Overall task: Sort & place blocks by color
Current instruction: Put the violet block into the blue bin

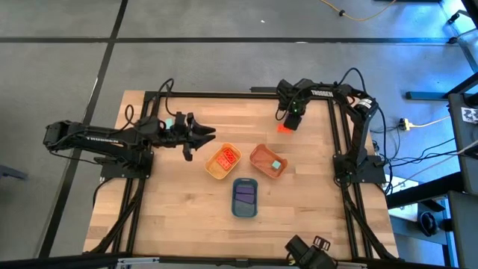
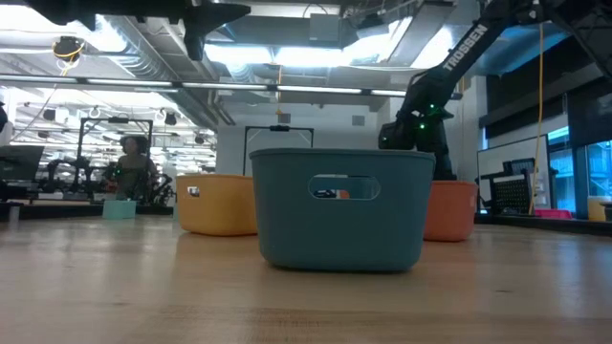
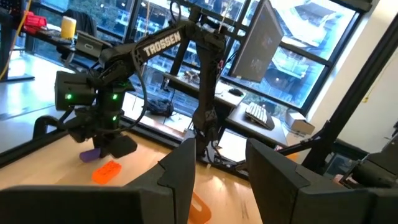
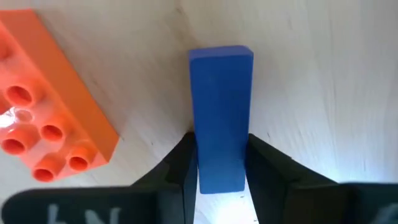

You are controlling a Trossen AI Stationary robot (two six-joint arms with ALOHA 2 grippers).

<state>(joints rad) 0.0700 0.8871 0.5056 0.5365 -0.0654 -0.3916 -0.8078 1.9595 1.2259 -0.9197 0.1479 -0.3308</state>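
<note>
- Right tool [image 4: 219, 163] is down at the far right part of the tabletop [image 1: 179, 217], its fingers [image 4: 177, 171] closed against both sides of a blue-purple block [image 4: 220, 112] that lies on the wood.
- An orange studded block [image 4: 46, 118] lies just beside that block, not touching it; from above it shows at the tool's near side.
- Left tool [image 1: 203, 134] hangs over the left half of the tabletop, its fingers [image 3: 180, 174] parted partway with nothing between them.
- Three trays sit mid-table: the yellow tray [image 1: 212, 169] holds red-orange blocks [image 1: 228, 158], the orange tray [image 1: 258, 158] holds a teal block [image 1: 276, 165], and the blue tray [image 1: 245, 211], nearest, holds purple blocks [image 1: 245, 194].
- A person [image 2: 129, 167] is in the room beyond the table's far left.
</note>
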